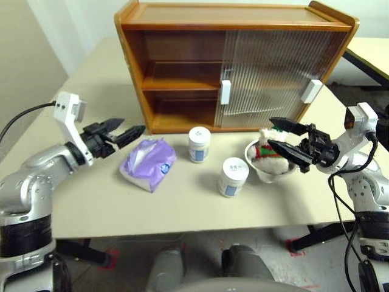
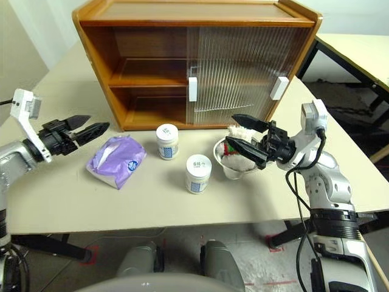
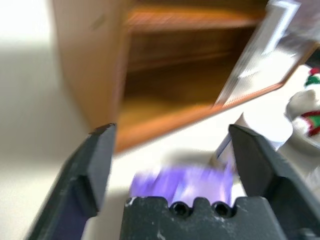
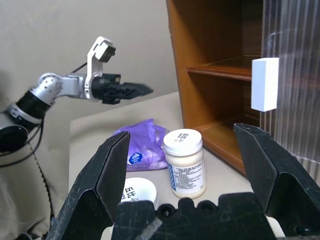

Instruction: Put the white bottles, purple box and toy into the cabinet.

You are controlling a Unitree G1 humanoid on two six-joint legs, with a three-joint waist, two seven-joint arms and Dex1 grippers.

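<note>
A glossy orange-brown wooden cabinet point(image 1: 182, 67) with two shelves stands at the back of a matt beige table point(image 1: 91, 201). Both of its ribbed, translucent sliding doors point(image 1: 273, 73) are bunched over the right half, each bearing a white rectangular handle; the left half is open and its shelves are bare.

In front of the cabinet lie the loose items. The purple box point(image 1: 148, 163), a soft, crinkly lilac pack with a small blue mark, rests on the table to the left. Two squat white bottles with round lids and blue labels stand upright: the far bottle point(image 1: 199, 144) just before the cabinet's base, the near bottle point(image 1: 233, 176) closer to the table edge. The fluffy white toy point(image 1: 267, 152), striped red and green, sits in a shallow white bowl point(image 1: 261, 173) to the right.

The left gripper point(image 1: 124, 131) hovers above the table beside the purple box, black tapered fingers parted, grasping nothing. The right gripper point(image 1: 281, 135) hangs over the toy, jaws spread wide, empty.
</note>
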